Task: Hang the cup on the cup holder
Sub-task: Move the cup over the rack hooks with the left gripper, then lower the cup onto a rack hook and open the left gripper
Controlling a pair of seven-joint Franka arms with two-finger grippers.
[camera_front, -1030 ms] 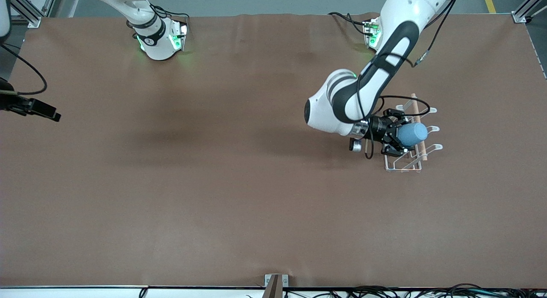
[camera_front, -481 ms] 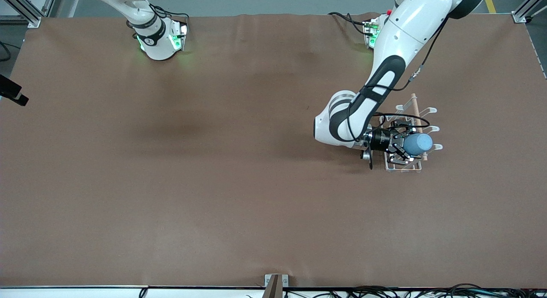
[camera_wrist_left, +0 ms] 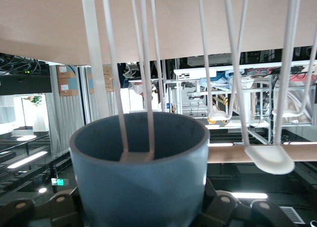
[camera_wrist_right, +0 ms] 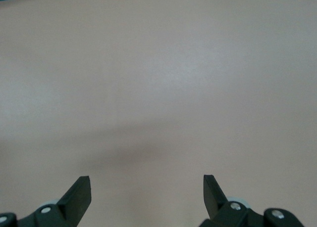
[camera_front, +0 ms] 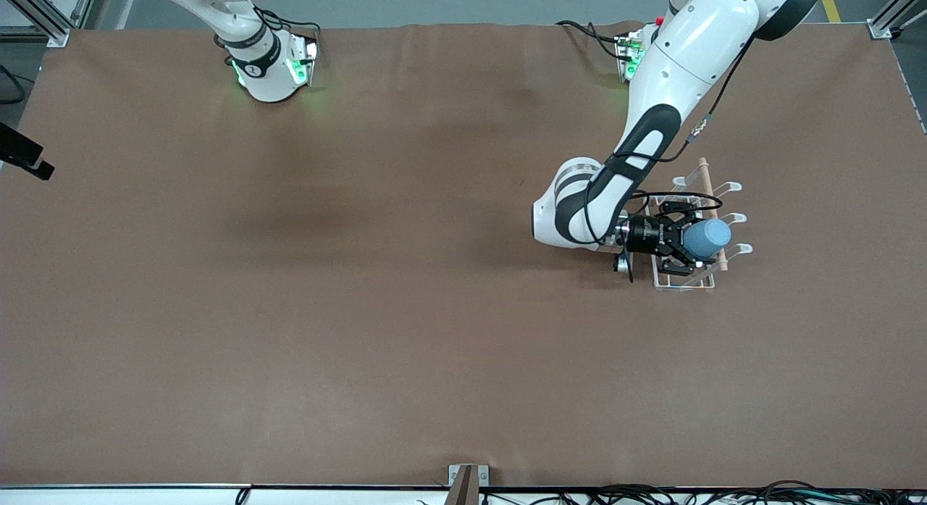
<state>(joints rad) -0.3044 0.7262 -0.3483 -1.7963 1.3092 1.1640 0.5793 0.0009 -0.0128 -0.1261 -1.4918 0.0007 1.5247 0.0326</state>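
Cup (camera_wrist_left: 141,177) now lower, rack prong (camera_wrist_left: 136,155) inside (left fingers (camera_front: 670,262) clamped).

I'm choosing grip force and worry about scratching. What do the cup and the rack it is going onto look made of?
The cup looks like matte blue-grey plastic: even colour, no gloss, thick rim. The cup holder looks like white-coated metal wire, with thin looped prongs, one reaching inside the cup; its crossbar looks like pale bare wood. The left gripper holds the cup. All judged by look only.

Blue-grey cup (camera_front: 707,237), white wire cup holder (camera_front: 713,262), brown table (camera_front: 362,309).
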